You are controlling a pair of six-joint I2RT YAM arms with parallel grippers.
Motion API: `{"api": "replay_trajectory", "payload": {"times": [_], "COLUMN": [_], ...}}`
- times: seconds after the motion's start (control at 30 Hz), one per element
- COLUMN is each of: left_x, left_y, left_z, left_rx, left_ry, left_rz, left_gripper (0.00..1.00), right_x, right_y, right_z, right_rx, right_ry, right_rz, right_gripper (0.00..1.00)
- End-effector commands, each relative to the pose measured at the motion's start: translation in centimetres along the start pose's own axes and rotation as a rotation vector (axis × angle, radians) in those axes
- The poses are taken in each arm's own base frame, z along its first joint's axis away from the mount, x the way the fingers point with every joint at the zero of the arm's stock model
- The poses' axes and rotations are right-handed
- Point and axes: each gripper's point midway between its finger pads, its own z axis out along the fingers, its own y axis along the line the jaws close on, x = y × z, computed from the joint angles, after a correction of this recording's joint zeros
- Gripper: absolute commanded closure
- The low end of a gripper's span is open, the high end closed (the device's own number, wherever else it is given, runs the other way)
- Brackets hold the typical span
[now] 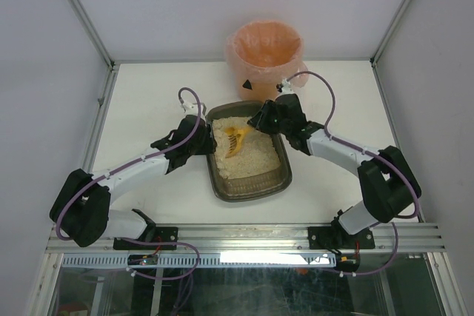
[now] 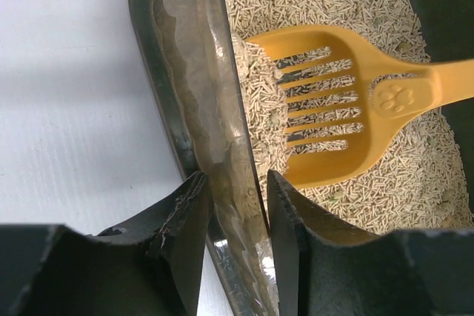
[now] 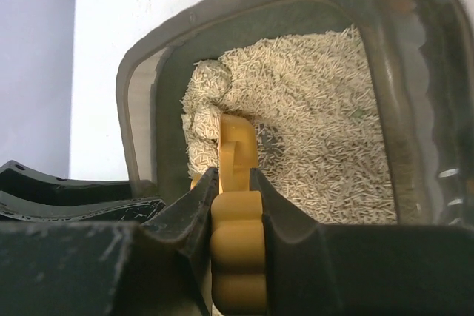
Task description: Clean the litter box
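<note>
The left gripper (image 2: 235, 197) is clamped on the left wall of the litter box (image 1: 250, 192), with one finger outside and one inside. The right gripper (image 3: 235, 183) grips the handle of the yellow scoop (image 2: 333, 120), whose head rests on the litter. The box lies on the table (image 1: 148, 101) between both arms.

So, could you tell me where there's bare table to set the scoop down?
Free: the table far left of the litter box, and far right beside the bin. Crowded: the box's far end, with left claw, right claw and scoop.
</note>
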Motion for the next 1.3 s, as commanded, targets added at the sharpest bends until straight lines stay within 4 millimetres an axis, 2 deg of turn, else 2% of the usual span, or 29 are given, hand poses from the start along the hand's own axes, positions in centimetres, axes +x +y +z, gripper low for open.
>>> {"api": "replay_trajectory", "payload": {"times": [0.0, 0.1, 0.27, 0.37, 0.57, 0.87, 1.07, 1.27], "left_x": [0.5, 0.5, 0.3, 0.2, -1.4, -4.5, -6.2, -7.1], "left_y": [-1.0, -1.1, -1.2, -1.1, -1.2, -1.6, -1.0, -0.7], "left_z": [1.0, 1.1, 1.1, 1.1, -0.1, -2.2, -3.8, -4.7], "left_rx": [0.055, 0.059, 0.06, 0.057, 0.048, 0.059, 0.04, 0.036], "left_ry": [0.023, 0.028, 0.025, 0.022, -0.02, -0.108, -0.167, -0.194], "left_rz": [-0.013, -0.006, -0.005, -0.001, -0.003, -0.026, -0.031, -0.038], "left_gripper": [0.64, 0.65, 0.66, 0.66, 0.57, 0.33, 0.29, 0.28], "right_x": [6.5, 8.0, 9.1, 9.1, 7.4, 4.8, 3.7, 2.4], "right_y": [-0.7, -0.4, 0.5, 0.6, 0.5, 0.8, 0.2, -0.1], "right_z": [1.4, 1.9, 2.1, 1.7, -0.2, -2.5, -3.7, -5.5], "right_rx": [-0.045, -0.1, -0.205, -0.235, -0.228, -0.23, -0.25, -0.328], "right_ry": [0.148, 0.162, 0.158, 0.133, 0.042, -0.071, -0.133, -0.182], "right_rz": [0.106, 0.175, 0.274, 0.322, 0.355, 0.356, 0.366, 0.392], "right_gripper": [1.0, 1.0, 1.0, 1.0, 1.0, 1.0, 1.0, 1.0]}}
